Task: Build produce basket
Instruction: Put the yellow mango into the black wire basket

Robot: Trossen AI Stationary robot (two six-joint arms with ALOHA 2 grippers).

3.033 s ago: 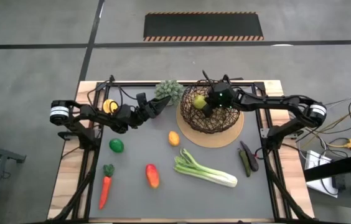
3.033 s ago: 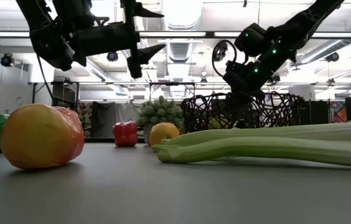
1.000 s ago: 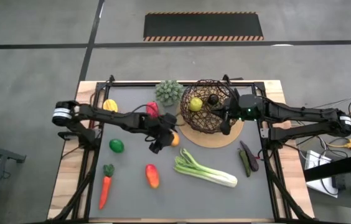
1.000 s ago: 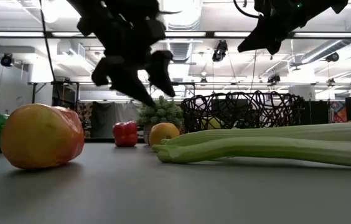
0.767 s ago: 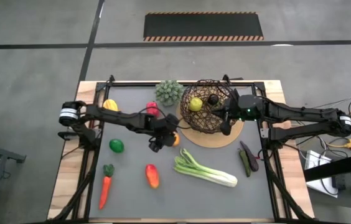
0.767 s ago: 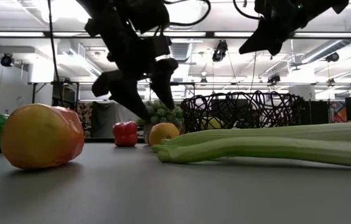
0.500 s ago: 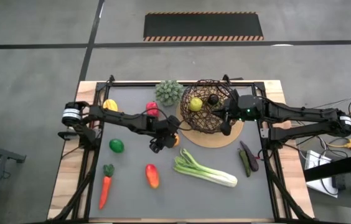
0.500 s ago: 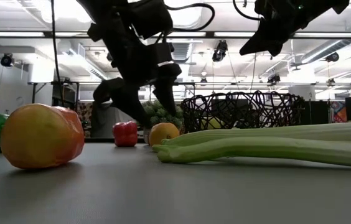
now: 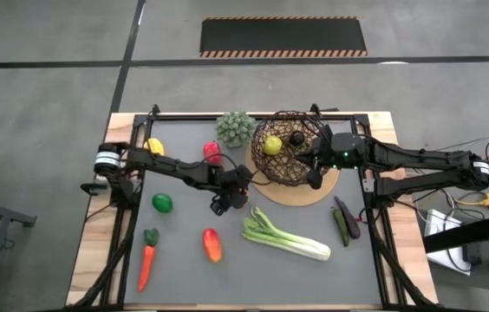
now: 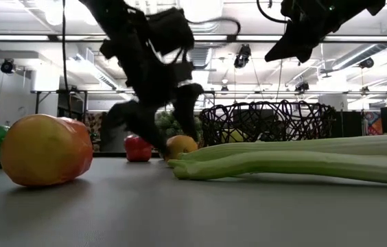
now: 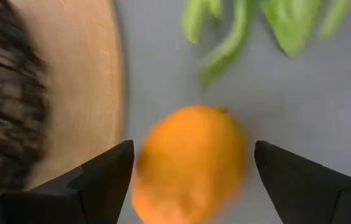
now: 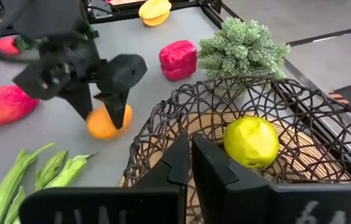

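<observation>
Produce lies scattered over the grey table point(image 9: 184, 221): a carrot point(image 9: 146, 264) and a green fruit point(image 9: 162, 203) at the left, a celery-like stalk point(image 9: 286, 237) further right. The left gripper point(image 9: 230, 197) is down at the orange fruit point(image 11: 188, 165), its fingers point(image 11: 98, 177) spread wide on either side of it. Next comes the wire basket point(image 9: 290, 159) on its tan mat point(image 9: 324, 187), holding a yellow-green fruit point(image 12: 251, 141). The right gripper point(image 9: 315, 170) hangs over the basket's rim, fingers pressed together on nothing.
</observation>
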